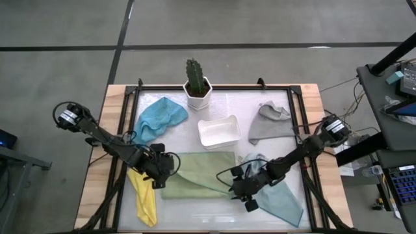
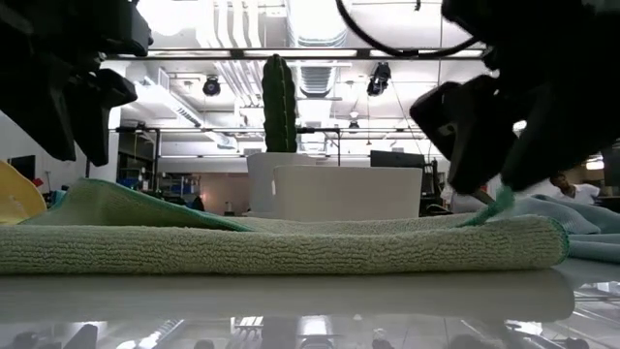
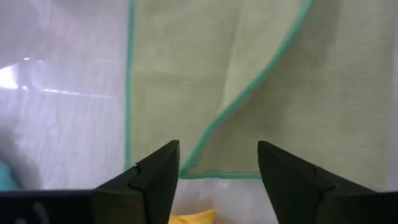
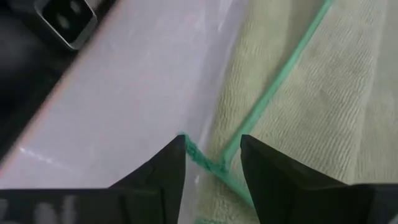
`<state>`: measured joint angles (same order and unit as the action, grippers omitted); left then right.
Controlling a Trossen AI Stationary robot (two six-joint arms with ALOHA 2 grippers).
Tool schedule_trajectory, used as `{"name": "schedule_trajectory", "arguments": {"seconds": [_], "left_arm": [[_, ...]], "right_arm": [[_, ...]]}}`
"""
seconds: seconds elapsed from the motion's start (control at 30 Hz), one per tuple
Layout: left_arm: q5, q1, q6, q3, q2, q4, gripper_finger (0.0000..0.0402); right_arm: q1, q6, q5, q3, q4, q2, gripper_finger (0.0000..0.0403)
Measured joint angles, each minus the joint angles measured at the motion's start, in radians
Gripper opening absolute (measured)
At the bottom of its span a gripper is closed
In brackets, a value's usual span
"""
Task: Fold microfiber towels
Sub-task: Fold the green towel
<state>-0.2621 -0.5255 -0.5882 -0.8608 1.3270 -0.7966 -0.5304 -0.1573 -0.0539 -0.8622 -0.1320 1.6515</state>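
At table front: left pincer (image 3: 217,180) apart above olive green towel (image 1: 198,172); right pincer (image 4: 212,163) part open around its corner, contact partly hidden.

A lab or workshop: exposed ceiling ducts (image 2: 242,68), cluttered equipment desk (image 1: 396,84).

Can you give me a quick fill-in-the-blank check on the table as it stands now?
1. The left pincer hangs with fingers ____ over the green towel.
2. The white tray sits in front of the potted ____.
3. The yellow towel lies on the ____ arm's side.
4. The grey towel lies on the ____ arm's side.

Missing words: open; cactus; left; right
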Motion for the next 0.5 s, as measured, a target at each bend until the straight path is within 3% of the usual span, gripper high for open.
{"name": "schedule_trajectory", "arguments": {"seconds": [0.17, 0.5], "left_arm": [[-0.006, 0.000, 0.010, 0.002, 0.000, 0.001, 0.0201], [-0.059, 0.000, 0.028, 0.027, 0.000, 0.003, 0.0201]], "right_arm": [[0.001, 0.030, -0.001, -0.080, 0.138, 0.038, 0.0134], [0.003, 0.049, -0.026, -0.109, 0.187, 0.039, 0.0118]]}}
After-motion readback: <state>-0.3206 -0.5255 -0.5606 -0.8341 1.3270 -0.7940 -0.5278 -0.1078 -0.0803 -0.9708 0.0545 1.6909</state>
